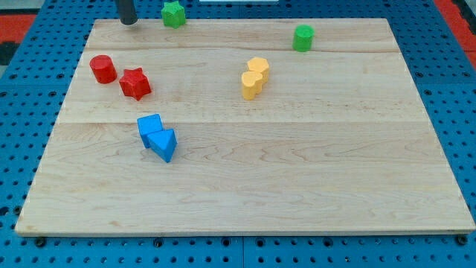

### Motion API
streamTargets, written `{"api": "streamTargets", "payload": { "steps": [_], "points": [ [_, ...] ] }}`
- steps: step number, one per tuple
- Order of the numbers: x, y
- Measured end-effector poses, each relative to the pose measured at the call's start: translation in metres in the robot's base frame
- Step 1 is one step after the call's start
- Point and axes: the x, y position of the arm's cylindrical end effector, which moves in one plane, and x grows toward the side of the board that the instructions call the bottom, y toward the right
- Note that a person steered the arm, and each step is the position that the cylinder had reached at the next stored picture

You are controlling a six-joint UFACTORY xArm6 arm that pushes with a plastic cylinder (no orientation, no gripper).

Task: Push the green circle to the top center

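A pale wooden board (245, 193) fills most of the frame, resting on a blue perforated surface (15, 149) that borders it on every side. My rod comes down at the view's top left, cut off by the upper edge so only its short dark lower end shows; my tip (129, 23) sits at the board's far edge, left of the green star (173, 13) and apart from it. I carry no jaws, only this rod, touching no block. The green circle (303, 37) stands near the view's top right, well apart from my tip, with the star between us. Near the centre, two yellow blocks (255, 77) press together, their shapes hard to separate. At lower left, a blue cube (149, 127) touches a blue triangle (164, 144). On the left, a red circle (103, 68) stands just beside a red star (135, 83). The green star rests on the board's top edge; whether it overhangs is unclear.
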Motion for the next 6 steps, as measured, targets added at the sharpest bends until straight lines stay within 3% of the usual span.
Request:
{"api": "streamTargets", "payload": {
  "steps": [1,2,3,4,5,6],
  "points": [
    [0.001,0.064],
    [0.024,0.2],
    [0.048,0.281],
    [0.093,0.31],
    [0.1,0.361],
    [0.056,0.369]
  ]
}}
